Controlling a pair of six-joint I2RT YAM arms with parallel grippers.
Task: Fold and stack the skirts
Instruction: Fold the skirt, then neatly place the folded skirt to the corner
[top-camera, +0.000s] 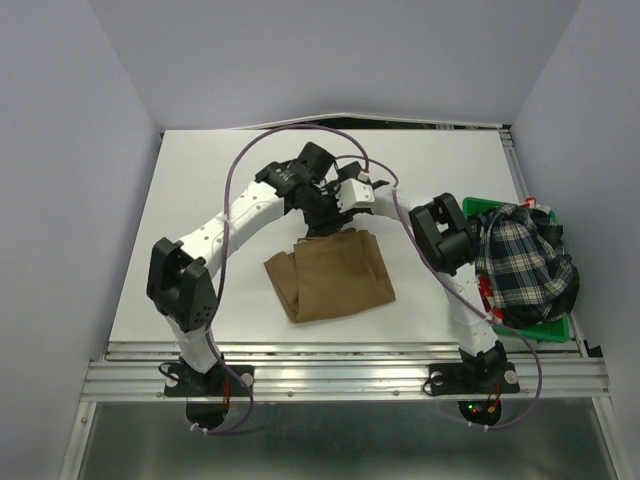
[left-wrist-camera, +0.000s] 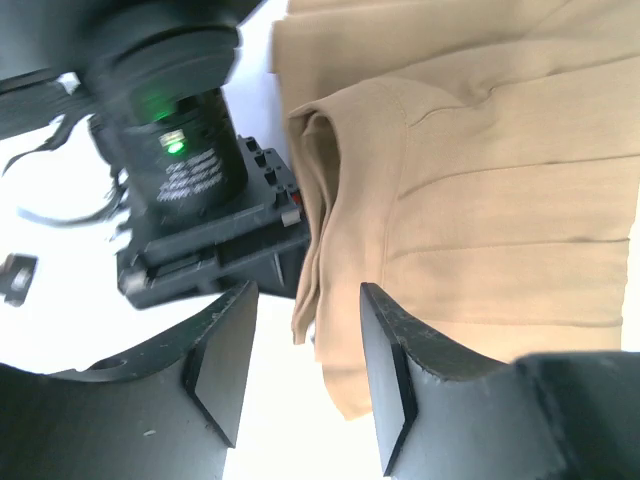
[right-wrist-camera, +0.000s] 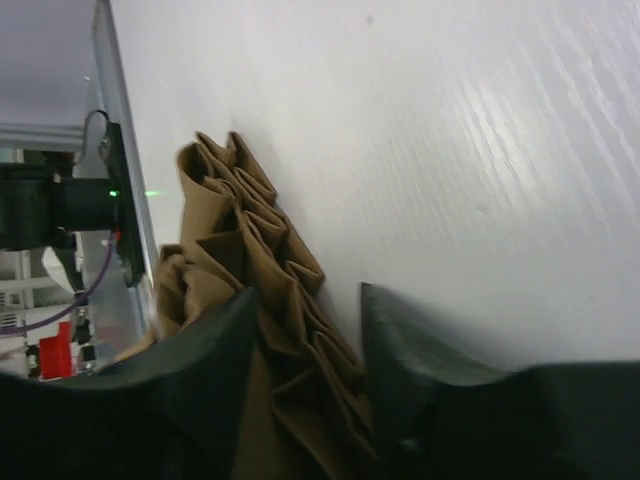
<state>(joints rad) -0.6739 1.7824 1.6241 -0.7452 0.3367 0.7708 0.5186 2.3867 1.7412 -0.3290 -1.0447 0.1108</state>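
Both arms arch inward, grippers seemingly parted at tan skirt's edge

Both arms arched inward, left pincer and right pincer close together (jaws of each parted).

White table, tan skirt, green tray

Left arm, right arm: white link shells, blocky black joint housings. Purple cable looping along each arm. Right base: black plate, silver screws, small red and green lights just near of it. Left hand, right hand: matte dark wedge fingers, scuffed edges. Wrist motor: black cylinder, green light, white print.
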